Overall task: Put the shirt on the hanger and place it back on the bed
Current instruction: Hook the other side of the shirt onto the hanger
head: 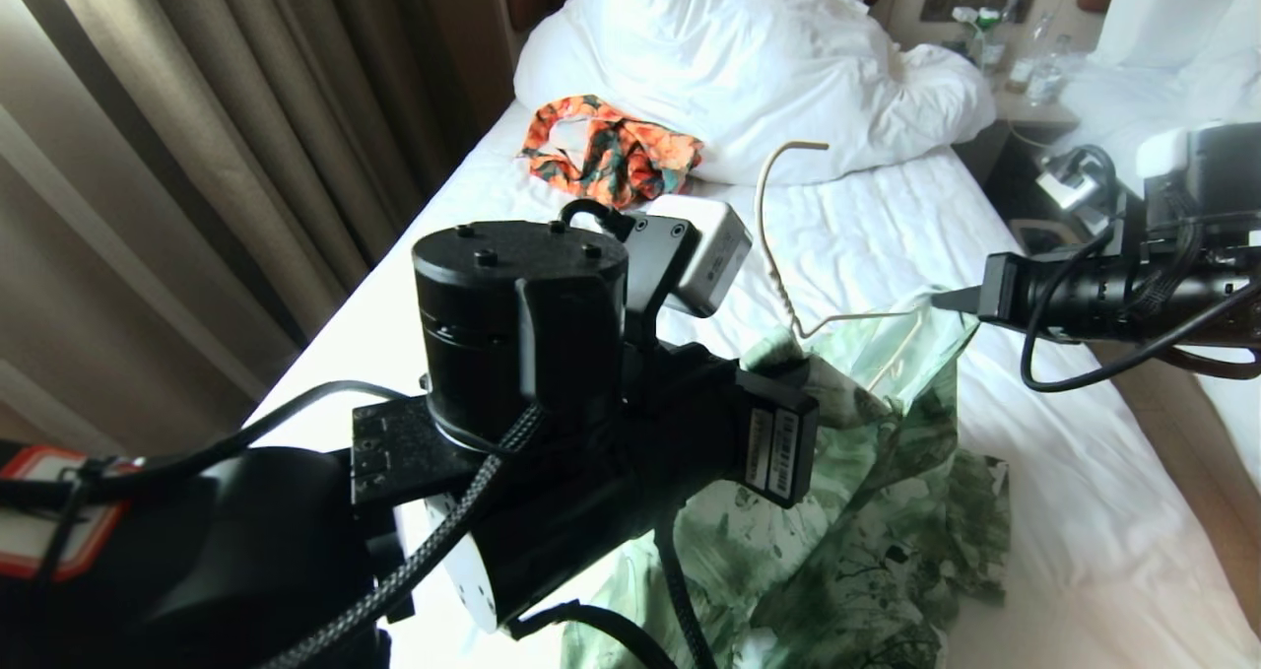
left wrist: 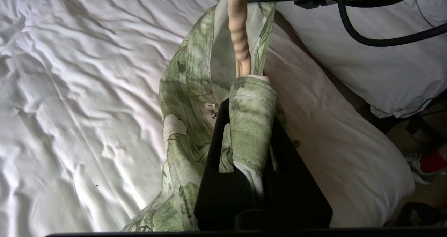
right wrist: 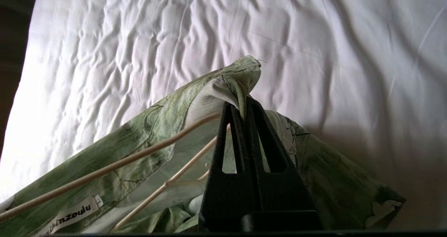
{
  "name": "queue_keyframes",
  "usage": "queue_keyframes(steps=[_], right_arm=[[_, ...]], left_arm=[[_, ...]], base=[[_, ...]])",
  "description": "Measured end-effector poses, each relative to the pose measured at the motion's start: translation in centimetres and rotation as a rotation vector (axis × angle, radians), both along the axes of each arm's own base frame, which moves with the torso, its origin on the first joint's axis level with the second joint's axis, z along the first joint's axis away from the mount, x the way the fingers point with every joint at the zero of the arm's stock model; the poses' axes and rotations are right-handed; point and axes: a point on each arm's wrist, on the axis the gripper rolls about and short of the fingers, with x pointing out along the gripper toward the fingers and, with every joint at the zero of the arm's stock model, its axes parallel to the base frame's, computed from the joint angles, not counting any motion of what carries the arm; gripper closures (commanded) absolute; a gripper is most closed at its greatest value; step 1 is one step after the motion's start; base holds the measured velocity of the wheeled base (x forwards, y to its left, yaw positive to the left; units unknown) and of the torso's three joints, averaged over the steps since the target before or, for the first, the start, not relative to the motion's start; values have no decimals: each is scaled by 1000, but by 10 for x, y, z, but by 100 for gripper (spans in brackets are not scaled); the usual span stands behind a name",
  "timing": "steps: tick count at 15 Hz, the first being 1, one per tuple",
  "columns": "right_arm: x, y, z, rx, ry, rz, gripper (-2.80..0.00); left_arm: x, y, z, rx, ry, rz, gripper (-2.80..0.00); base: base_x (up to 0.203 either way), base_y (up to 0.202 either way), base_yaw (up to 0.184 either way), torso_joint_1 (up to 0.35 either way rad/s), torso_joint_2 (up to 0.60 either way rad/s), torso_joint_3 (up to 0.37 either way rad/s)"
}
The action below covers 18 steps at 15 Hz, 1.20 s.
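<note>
I have the shirt (head: 867, 472) lifted over the bed (head: 1064, 511), my left tool (left wrist: 251, 125) clamped on one collar fold, my right tool (right wrist: 244, 106) pinched shut on another. The hanger (head: 788, 255) stands between them, hook uppermost, its wire partly inside the neck opening, its neck nearer my left.

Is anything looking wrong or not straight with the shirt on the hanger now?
Yes. The hanger stands tilted, its hook up over the bed. The shirt hangs bunched, pinched by the left gripper and right gripper.
</note>
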Motion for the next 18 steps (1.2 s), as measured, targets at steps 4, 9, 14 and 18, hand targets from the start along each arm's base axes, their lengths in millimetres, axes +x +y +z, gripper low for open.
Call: queue_keyframes(steps=[4,9,14,18], right_arm=[[-6,5,22,8,-76,22,0],[-16,26,44,-6,-164,107,0],[-42,45,68,-73,-314,234,0],[-80,59,89,-53,-358,332,0]], left_arm=[[-7,-2,-4,10,9,-23,0],[-13,-4,-7,8,28,-44,0],[-11,-8,-15,-16,72,-35,0],[2,-14,-18,-120,21,5,0]], base=[[0,0,0,0,0,0],[0,0,0,0,0,0],[0,0,0,0,0,0],[0,0,0,0,0,0]])
